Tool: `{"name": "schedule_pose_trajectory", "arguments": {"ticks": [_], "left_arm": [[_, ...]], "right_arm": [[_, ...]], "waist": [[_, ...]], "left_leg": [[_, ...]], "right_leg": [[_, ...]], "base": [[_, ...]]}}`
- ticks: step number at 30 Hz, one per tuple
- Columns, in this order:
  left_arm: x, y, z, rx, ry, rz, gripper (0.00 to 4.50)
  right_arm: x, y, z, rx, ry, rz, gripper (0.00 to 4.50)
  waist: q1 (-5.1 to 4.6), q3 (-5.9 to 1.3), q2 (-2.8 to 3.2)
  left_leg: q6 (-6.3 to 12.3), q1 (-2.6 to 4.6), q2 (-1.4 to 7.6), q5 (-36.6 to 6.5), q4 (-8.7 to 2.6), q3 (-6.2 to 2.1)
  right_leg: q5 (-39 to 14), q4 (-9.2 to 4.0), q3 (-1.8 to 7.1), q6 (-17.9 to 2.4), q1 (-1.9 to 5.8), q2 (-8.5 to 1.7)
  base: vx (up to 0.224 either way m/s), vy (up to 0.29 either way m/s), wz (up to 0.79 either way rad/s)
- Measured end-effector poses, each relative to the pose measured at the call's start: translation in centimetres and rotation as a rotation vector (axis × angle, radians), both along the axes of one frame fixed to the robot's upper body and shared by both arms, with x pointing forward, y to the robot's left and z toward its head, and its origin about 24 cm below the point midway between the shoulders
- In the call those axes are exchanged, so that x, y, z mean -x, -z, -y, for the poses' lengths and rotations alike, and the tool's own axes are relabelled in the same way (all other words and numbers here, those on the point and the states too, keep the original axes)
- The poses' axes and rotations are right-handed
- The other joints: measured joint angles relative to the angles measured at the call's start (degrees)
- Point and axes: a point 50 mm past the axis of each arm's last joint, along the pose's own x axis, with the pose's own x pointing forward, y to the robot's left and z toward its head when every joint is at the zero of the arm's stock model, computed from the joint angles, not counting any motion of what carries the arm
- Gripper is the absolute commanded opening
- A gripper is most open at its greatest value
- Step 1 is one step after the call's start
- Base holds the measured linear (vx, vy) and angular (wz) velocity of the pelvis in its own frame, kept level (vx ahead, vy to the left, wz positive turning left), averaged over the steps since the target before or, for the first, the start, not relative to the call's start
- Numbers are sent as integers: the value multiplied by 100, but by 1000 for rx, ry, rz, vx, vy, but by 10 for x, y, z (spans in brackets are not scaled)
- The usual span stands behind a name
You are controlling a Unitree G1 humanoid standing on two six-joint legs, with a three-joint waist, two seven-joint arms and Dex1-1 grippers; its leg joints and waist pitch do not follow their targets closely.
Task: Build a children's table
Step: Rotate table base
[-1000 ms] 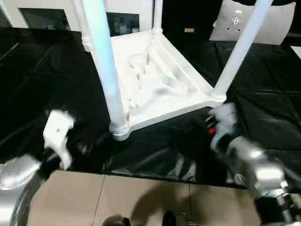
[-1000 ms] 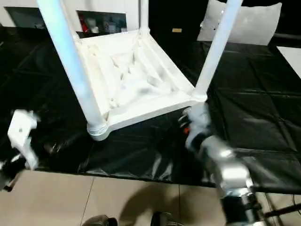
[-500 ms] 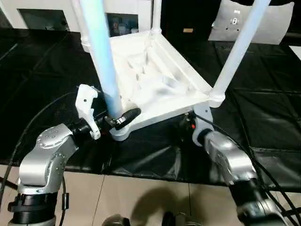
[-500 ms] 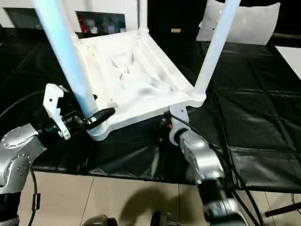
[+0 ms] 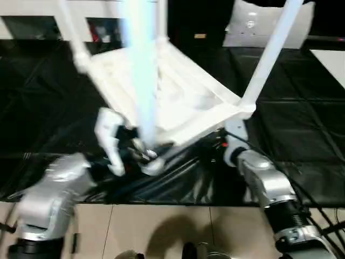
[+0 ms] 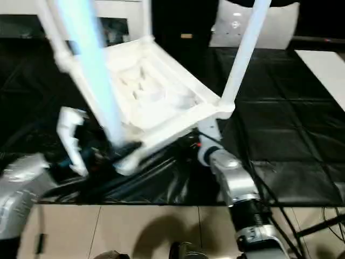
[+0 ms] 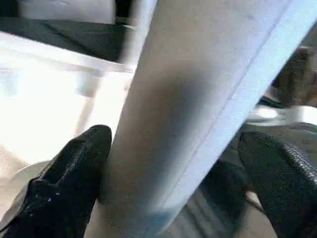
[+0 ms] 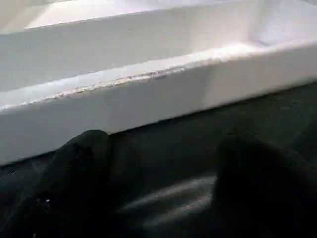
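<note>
Left gripper (image 7: 168, 163): fingers apart, straddling the near left leg (image 5: 141, 81) just above its socket, one finger (image 7: 69, 183) touching it, not clenched. Table (image 5: 178, 102): upside down on black sheeting (image 5: 302, 124), four legs up, lying flat. Right gripper (image 8: 163, 183): fingers spread, just at the table's near rim (image 8: 148, 94), grasping nothing. Step, by judgement: legs fitted, turning the table round on the sheeting; next move calls for a firm hold on leg and rim. Against half a second earlier: table turned further round, left arm swung.
</note>
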Motion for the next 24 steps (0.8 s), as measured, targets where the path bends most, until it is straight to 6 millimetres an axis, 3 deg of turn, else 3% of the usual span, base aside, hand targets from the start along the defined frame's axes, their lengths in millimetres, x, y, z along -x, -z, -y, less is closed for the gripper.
{"name": "schedule_pose_trajectory", "arguments": {"ticks": [2, 8, 18, 24], "left_arm": [[5, 1, 13, 10, 61, -6, 446], [9, 2, 25, 31, 131, -6, 446], [-16, -4, 23, -23, 31, 97, 446], [-14, -4, 19, -59, 124, 106, 446]], "right_arm": [[0, 0, 2, 9, 14, 3, 450], [-1, -1, -1, 1, 6, 12, 450], [-4, -3, -7, -3, -10, 26, 450], [-7, -19, 11, 6, -37, 84, 450]], "waist": [[29, 0, 0], [103, -4, 8], [177, -6, 9], [310, -43, 68]], "left_leg": [[-2, -1, 0, 3, 0, -3], [25, -6, 3, 21, -3, -7], [22, -7, 3, 31, 0, -8], [24, -8, 3, 32, 1, -8]], "right_leg": [[1, 1, 0, 1, 1, 1], [0, 3, -1, 3, -2, 5], [6, 7, -1, 2, -1, 5], [5, 9, -1, 4, -2, 5]], "base": [[0, 0, 0], [0, 0, 0], [0, 0, 0], [0, 0, 0]]}}
